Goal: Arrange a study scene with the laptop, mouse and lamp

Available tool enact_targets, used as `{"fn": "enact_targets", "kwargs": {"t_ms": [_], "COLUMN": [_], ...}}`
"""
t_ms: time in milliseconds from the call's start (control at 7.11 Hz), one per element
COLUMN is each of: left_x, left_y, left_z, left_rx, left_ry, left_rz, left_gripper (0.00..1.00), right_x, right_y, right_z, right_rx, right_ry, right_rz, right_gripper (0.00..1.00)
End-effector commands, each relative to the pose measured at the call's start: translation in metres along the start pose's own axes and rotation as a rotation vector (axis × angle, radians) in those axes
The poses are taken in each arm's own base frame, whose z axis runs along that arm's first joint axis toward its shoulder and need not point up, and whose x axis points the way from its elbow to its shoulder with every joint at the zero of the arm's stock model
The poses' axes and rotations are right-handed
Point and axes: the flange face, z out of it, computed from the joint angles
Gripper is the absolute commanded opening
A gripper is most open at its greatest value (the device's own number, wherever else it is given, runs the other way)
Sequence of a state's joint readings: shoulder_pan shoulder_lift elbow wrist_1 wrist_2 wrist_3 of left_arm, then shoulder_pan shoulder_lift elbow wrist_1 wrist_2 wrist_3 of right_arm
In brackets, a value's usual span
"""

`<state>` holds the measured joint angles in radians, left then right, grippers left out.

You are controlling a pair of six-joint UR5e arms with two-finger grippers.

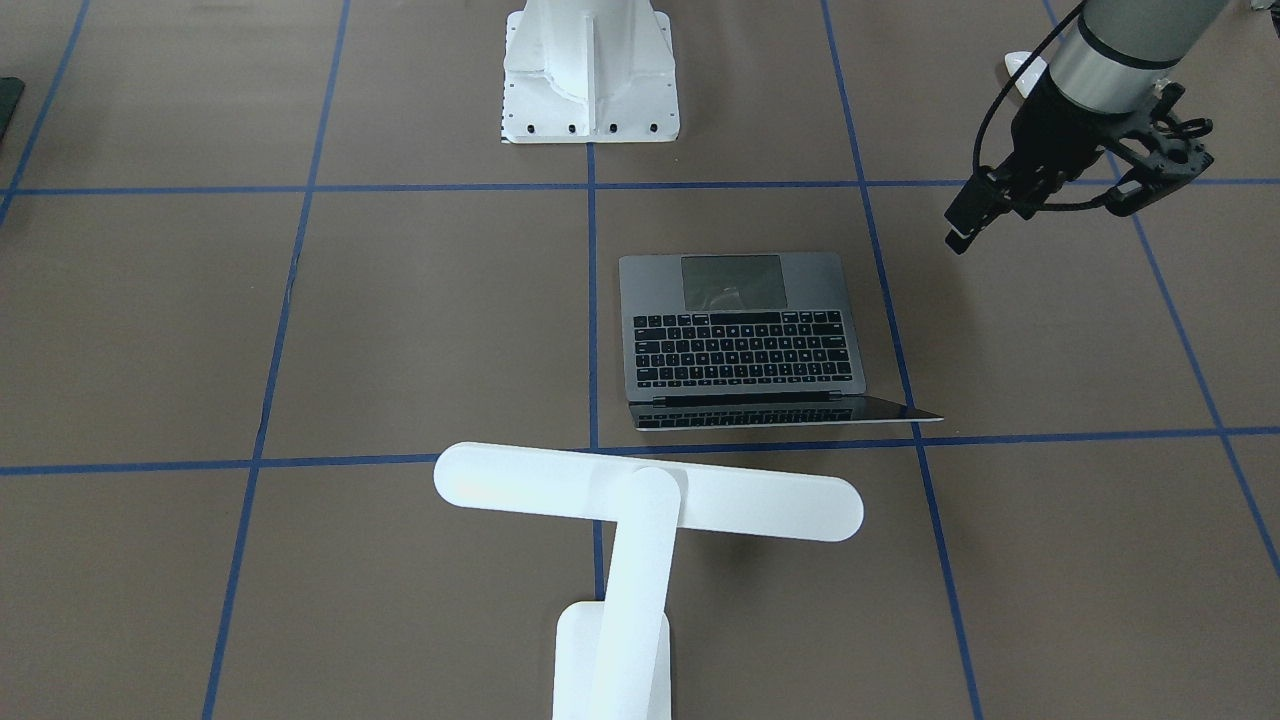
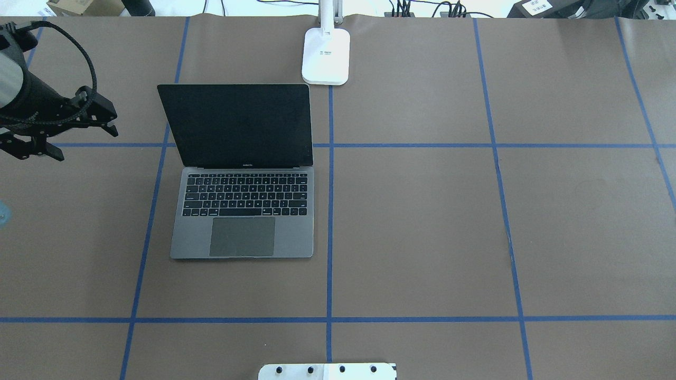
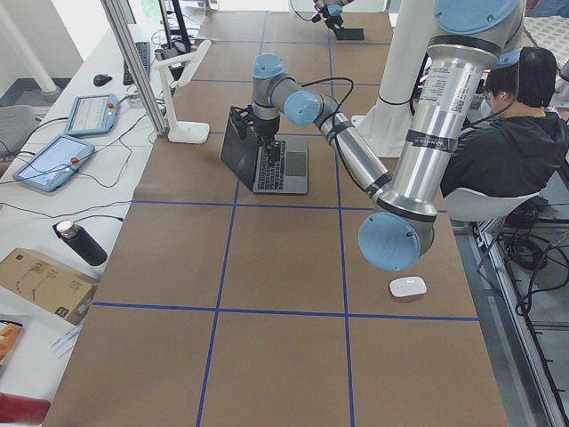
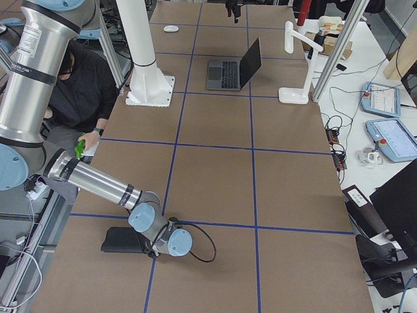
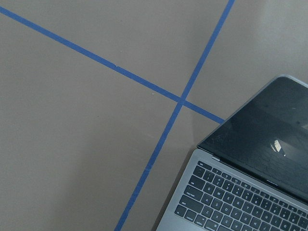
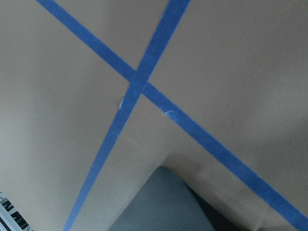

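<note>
Laptop sits open on the bench, just on the robot's left of the centre tape line. Keyboard faces the robot, screen is dark and leaning back.

Lamp stands upright at the far edge. Its base is on the centre line, just beyond the lid's corner and not touching it. We see the bar head level, crosswise to the arm.

Mouse lies near the robot-side edge towards the bench's left end, well apart from the laptop.

Left claw hovers above bare bench off the screen's left edge, apart from the laptop. It's wide open. Its wrist camera gives us only tape lines and a corner of the laptop.

Right claw is down low at the bench's right end by a black mousepad. It's open, but we can't tell if its fingers are moving.

White pedestal is bolted at the robot side, mid-bench.
</note>
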<state>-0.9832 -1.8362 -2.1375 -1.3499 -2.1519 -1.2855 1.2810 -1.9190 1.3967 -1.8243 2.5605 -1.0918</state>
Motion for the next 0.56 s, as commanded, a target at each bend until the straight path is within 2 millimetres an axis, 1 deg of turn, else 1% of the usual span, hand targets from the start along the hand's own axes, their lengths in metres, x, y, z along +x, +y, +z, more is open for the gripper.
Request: {"fn": "enact_targets", "kwargs": {"t_ms": [0,281,422], "left_x": [0.0001,0.0019,0.002], "left_y": [0.0002,0.0025,0.0026], "left_z": [0.0008,0.0027,0.0027], "left_rx": [0.0,0.001,0.001], "left_ry": [-0.001,-0.004,-0.004], "left_rz": [0.001,0.007,0.005], "left_gripper": [1.0,1.0,1.0], "right_x": [-0.0037,-0.0059,-0.0073], "right_y": [0.0073,0.0099,0.0077], "right_z": [0.0024,0.003,-0.0004], "right_rx": [0.009,0.004,0.011], "right_ry": [-0.006,-0.019,-0.014], "right_rz": [-0.026,-0.006,-0.009], "right_gripper": [0.0,0.0,0.0]}}
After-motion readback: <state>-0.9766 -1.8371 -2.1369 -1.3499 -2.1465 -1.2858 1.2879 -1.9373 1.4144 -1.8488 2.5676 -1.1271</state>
